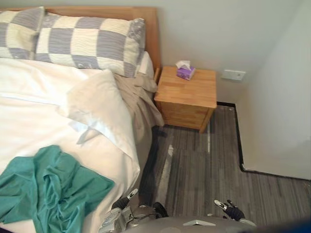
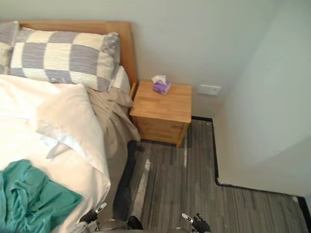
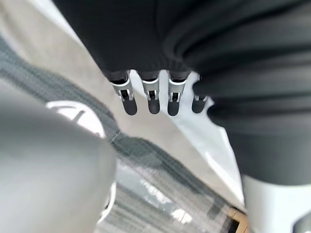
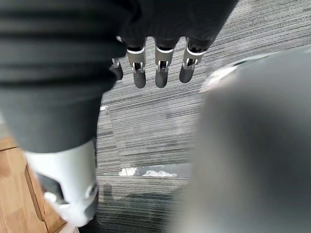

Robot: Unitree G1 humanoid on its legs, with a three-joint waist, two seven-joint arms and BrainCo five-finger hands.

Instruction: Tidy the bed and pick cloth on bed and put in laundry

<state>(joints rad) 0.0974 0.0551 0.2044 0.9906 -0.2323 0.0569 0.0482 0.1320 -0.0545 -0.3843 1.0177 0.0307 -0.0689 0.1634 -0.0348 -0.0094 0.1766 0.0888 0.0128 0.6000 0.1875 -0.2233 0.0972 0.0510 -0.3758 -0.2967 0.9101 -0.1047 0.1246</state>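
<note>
A crumpled teal cloth [image 1: 48, 189] lies on the white duvet [image 1: 29, 121] at the near corner of the bed, by its right edge. The duvet's corner [image 1: 99, 107] is folded back, with beige sheet [image 1: 138, 99] showing beside it. Two grey-and-cream checked pillows [image 1: 87, 43] lean on the wooden headboard [image 1: 146, 19]. My left hand [image 1: 118, 218] hangs low beside the bed, just right of the teal cloth. Its fingers [image 3: 151, 97] are straight and hold nothing. Over the floor hangs my right hand [image 1: 233, 211], its fingers [image 4: 160, 73] also straight and empty.
A wooden nightstand [image 1: 187, 94] stands right of the bed against the back wall, with a purple tissue box [image 1: 185, 72] on top. Grey striped floor [image 1: 204, 170] runs between the bed and a wall corner [image 1: 277, 121] on the right.
</note>
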